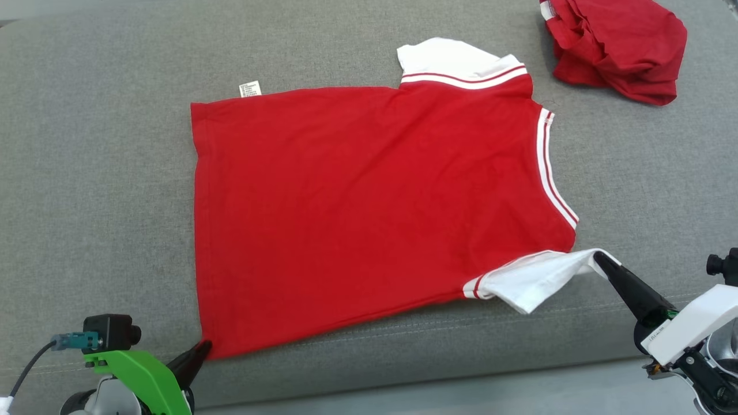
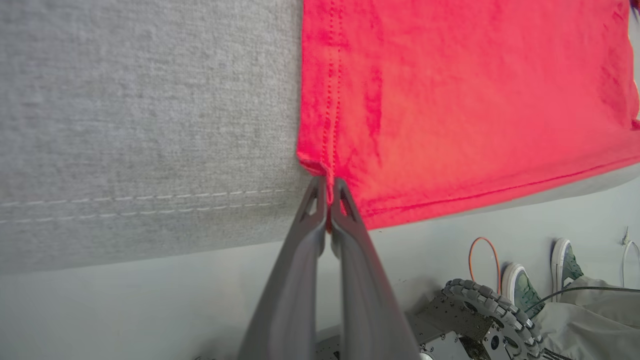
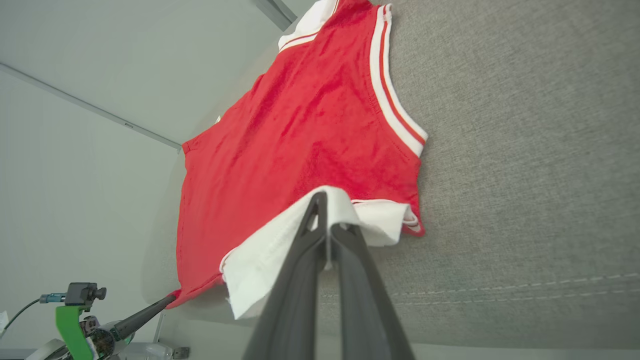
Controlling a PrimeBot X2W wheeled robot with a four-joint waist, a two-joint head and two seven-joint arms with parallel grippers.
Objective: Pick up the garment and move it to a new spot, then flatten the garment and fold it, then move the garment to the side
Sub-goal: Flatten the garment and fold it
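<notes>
**A:** Where does the garment sit?

**B:** The red shirt [image 1: 369, 202] lies spread sideways on the grey cushion [image 1: 98, 173], with its hem to the left and its striped neck to the right. Its near side runs along the cushion's front seam.

**A:** And the holds?

**B:** The left gripper [image 1: 203, 346] is pinched closed on the near hem corner [image 2: 320, 172]. The right gripper [image 1: 598, 257] is clamped on the near white sleeve [image 1: 536, 279], which is drawn outward and creased.

**A:** So, a lengthwise fold?

**B:** Probably. I would draw the two holds apart so the near edge goes taut, then lift both together. They should carry low and level towards the far side. The sleeve needs to tuck inside, and the path should stay clear of the crumpled red cloth [image 1: 620, 49] at the far right.
</notes>
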